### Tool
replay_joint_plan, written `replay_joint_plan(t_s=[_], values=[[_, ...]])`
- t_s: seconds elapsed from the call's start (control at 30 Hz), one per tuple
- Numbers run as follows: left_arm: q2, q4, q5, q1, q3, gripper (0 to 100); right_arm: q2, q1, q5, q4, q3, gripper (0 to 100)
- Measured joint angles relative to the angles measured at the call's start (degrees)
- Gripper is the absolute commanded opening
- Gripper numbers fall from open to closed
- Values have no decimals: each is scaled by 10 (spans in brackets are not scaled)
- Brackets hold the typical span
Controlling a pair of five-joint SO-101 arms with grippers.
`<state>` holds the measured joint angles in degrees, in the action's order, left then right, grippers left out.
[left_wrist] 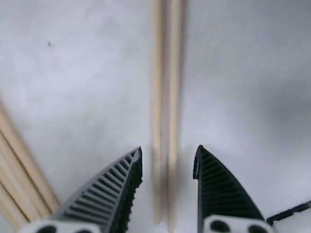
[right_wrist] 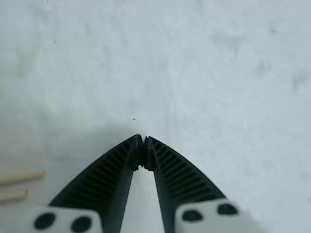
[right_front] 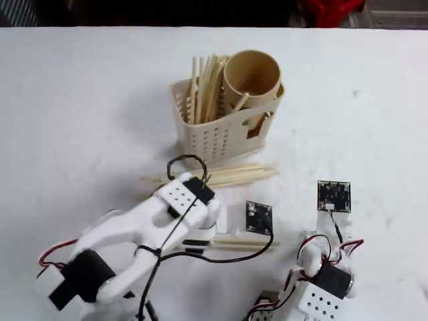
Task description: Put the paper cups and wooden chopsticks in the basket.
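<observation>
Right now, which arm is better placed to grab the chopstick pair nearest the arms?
Left. The left gripper is open, straddling the chopstick pair. The right gripper is shut over the table, off the pair.

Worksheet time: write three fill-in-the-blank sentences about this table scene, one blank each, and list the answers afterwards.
1. The paper cup stands inside the ____.
2. The left gripper is ____, with a pair of chopsticks lying on the table between its jaws.
3. The right gripper is ____, with nothing between its jaws.

Missing words: basket; open; shut.
</observation>
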<state>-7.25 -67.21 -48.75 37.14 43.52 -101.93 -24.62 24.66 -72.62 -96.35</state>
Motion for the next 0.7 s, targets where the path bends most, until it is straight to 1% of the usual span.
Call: replay_joint_plan(t_s=[0.2,0.33,0.57,0.63,0.7], values=[[18,0,-4,-24,-7,185,0,0,0,0,0,18],[66,33,-4,-40,-14,181,0,0,0,0,0,18],[122,18,-3,-38,-64,48,0,0,0,0,0,18],[127,18,0,-38,-67,24,0,0,0,0,0,18],[127,18,29,-37,-69,23,0,0,0,0,0,18]])
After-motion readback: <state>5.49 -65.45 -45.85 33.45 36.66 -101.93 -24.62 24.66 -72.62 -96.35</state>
